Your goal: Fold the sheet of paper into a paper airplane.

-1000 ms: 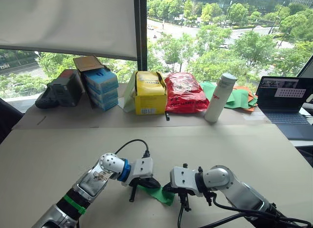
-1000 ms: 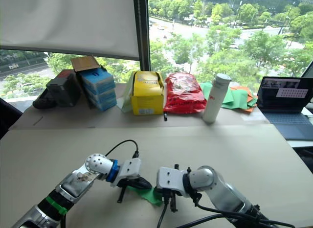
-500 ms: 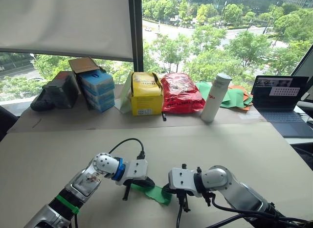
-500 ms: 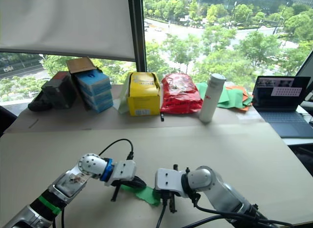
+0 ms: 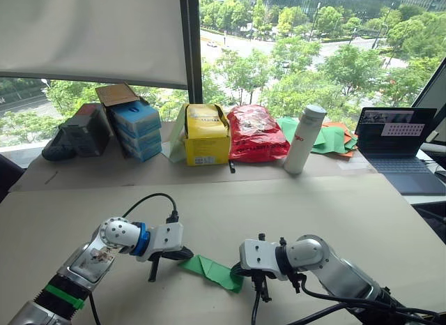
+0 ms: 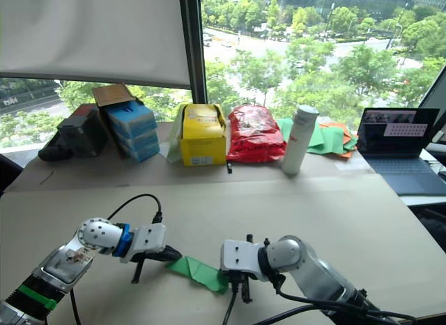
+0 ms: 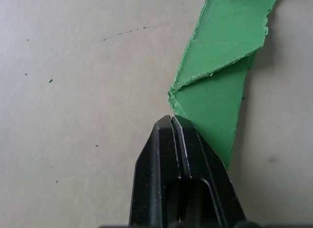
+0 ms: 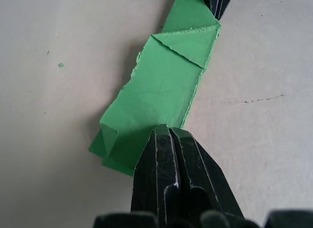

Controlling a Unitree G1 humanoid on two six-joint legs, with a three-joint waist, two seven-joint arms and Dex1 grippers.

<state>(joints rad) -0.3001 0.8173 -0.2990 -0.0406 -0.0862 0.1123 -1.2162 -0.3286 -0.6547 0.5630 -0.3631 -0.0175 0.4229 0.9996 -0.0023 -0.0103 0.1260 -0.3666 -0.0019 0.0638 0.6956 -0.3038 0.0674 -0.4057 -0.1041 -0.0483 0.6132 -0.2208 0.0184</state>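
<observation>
Checking your grip: left gripper and right gripper each have 2 fingers pinched together on opposite ends of the folded green sheet of paper lying on the table.

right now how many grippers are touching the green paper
2. The left gripper is shut with its tip at one end of the sheet of paper; the right gripper is shut with its tip on the opposite end.
</observation>
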